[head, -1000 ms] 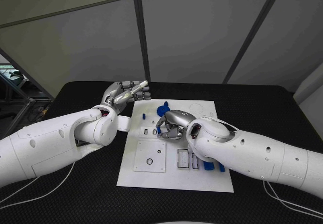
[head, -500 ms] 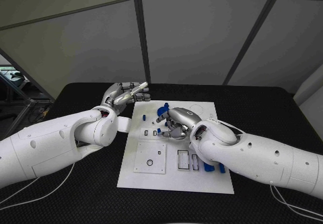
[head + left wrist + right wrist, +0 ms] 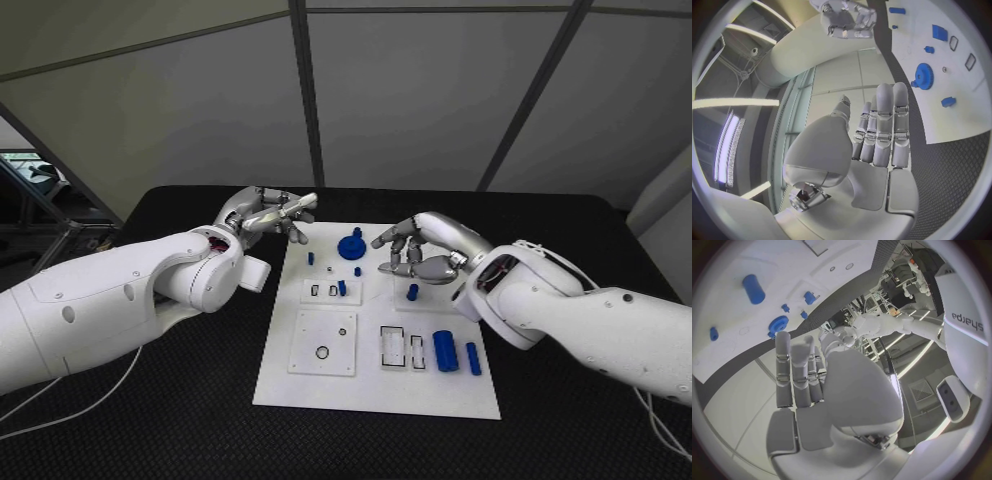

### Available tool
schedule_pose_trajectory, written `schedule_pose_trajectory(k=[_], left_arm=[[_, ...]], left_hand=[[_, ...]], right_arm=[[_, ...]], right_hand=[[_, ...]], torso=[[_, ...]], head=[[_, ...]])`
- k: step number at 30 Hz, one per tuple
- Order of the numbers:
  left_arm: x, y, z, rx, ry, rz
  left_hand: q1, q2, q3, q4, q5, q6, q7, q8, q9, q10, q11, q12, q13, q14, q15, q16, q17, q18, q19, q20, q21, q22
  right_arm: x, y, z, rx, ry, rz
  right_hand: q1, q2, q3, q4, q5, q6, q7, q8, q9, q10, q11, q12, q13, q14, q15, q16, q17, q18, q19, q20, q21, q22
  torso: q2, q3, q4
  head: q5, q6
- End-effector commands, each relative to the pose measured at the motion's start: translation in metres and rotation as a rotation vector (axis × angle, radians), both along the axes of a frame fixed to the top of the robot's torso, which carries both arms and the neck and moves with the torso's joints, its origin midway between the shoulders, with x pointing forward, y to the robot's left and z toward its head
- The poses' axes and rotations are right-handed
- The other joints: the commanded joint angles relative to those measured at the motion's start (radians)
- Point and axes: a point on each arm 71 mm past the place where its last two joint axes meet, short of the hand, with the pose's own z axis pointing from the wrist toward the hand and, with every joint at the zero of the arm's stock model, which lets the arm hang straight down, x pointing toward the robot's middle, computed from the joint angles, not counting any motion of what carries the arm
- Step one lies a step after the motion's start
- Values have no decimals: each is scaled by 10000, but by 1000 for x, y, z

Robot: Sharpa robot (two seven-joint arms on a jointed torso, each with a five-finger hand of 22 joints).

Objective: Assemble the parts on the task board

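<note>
The white task board (image 3: 372,385) lies in the middle of the black table. A blue gear (image 3: 351,243) sits near its far edge, and a small blue piece (image 3: 413,293) stands right of the board's middle. Two blue cylinders (image 3: 446,352) lie by the right edge. My right hand (image 3: 418,248) hovers over the board's far right part, fingers apart and holding nothing. My left hand (image 3: 271,212) hangs past the far left corner, also holding nothing. The left wrist view shows my left hand (image 3: 879,130) with straight fingers beside the gear (image 3: 924,76). My right hand (image 3: 801,375) is bare in its own wrist view.
Small blue pegs (image 3: 312,258) and framed slots (image 3: 332,290) sit on the board's left half, with a square plate (image 3: 323,340) holding a ring below them. Black table (image 3: 173,400) surrounds the board. Grey wall panels stand behind the table.
My right hand has lifted off the board's middle and drawn back to the far right, uncovering the small blue piece and the cylinders. My left hand's fingers have dipped slightly.
</note>
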Motion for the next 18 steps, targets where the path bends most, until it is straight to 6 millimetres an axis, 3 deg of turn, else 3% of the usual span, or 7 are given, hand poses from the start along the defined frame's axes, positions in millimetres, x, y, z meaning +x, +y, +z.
schedule_pose_trajectory(k=[1, 3, 5, 8, 10, 14, 18], left_arm=[[-2, -9, -9, 2746, 1189, -1581], [-1, -11, -10, 3607, 1542, -1928], [1, -14, -11, 4491, 2011, -2239], [5, -18, -9, 5974, 2429, -2654], [8, -23, -8, 6796, 2536, -2918], [15, -35, -6, 7908, 2667, -3282], [19, -44, -9, 8636, 2702, -3440]], left_hand=[[64, 94, -109, 40, 0, 4, -135, 301, 128, -8, -109, 845, 609, 94, -133, 2214, 2174, -18, 255, -126, 947, 833], [40, 20, -250, 90, 66, 28, -221, 640, 313, -122, -295, 1783, 1298, 362, -193, 3820, 3914, -192, 833, -247, 2474, 2677], [-130, 215, -333, 344, 103, 4, -387, 1062, 582, -227, -419, 3046, 2211, 817, -358, 5248, 5617, -474, 1604, -323, 4035, 4703], [-455, 546, -397, 796, -12, -308, -401, 1409, 865, -699, -432, 4152, 3060, 1267, -406, 6221, 6926, -827, 2661, -472, 5618, 7034], [-417, 656, -423, 1007, 0, -613, -392, 1818, 1187, -1194, -461, 4920, 3653, 1364, -440, 6416, 7206, -853, 2796, -497, 5683, 7175], [-354, 692, -421, 1087, -18, -832, -375, 2003, 1344, -1480, -410, 5057, 3777, 1364, -407, 6417, 7218, -622, 2361, -478, 4776, 5876], [-403, 699, -464, 1190, -19, -862, -392, 2170, 1462, -1481, -421, 5232, 3882, 1346, -412, 6385, 7179, -658, 2446, -467, 4829, 6052]], right_arm=[[3, -15, 4, 1780, 1496, 201], [9, -29, 6, 2276, 1840, -107], [15, -42, 8, 2715, 2096, -412], [23, -58, 8, 3160, 2304, -831], [27, -66, 8, 3325, 2387, -1037], [34, -75, 7, 3493, 2494, -1321], [37, -78, 7, 3576, 2532, -1459]], right_hand=[[106, -19, 250, 97, 75, 235, -28, 12, -23, 209, 50, -1300, -1075, -703, 46, -2025, -1558, 115, -282, 37, -781, -567], [122, -53, 429, 180, 95, 370, 13, -12, -30, 382, 125, -2009, -1663, -1239, 184, -3208, -2095, 88, -685, 138, -1473, -955], [116, -105, 583, 244, 119, 485, 45, -42, -34, 506, 227, -2644, -2192, -1477, 308, -4196, -2596, 61, -888, 274, -2008, -1276], [77, -183, 805, 248, 142, 563, 99, -176, -53, 875, 320, -3595, -3052, -1269, 438, -5532, -3372, 102, -832, 440, -2697, -1736], [-12, -192, 926, 205, 141, 624, 162, -279, -53, 1130, 358, -4147, -3588, -1155, 541, -6374, -3872, 113, -769, 537, -3174, -2057], [-105, -219, 1057, 101, 142, 610, 245, -454, -64, 1211, 526, -4704, -4131, -1596, 786, -7457, -4551, 99, -813, 722, -3953, -2580], [-242, -200, 1156, -38, 140, 604, 292, -598, -59, 1330, 633, -5072, -4513, -1560, 901, -8135, -5189, 144, -561, 903, -4972, -3336]], torso=[[-211, 39, -53], [-288, 59, -60], [-346, 74, -63], [-446, 103, -84], [-496, 119, -89], [-558, 133, -78], [-575, 148, -88]], head=[[63, -54], [85, -89], [93, -132], [138, -216], [151, -272], [152, -344], [169, -401]])
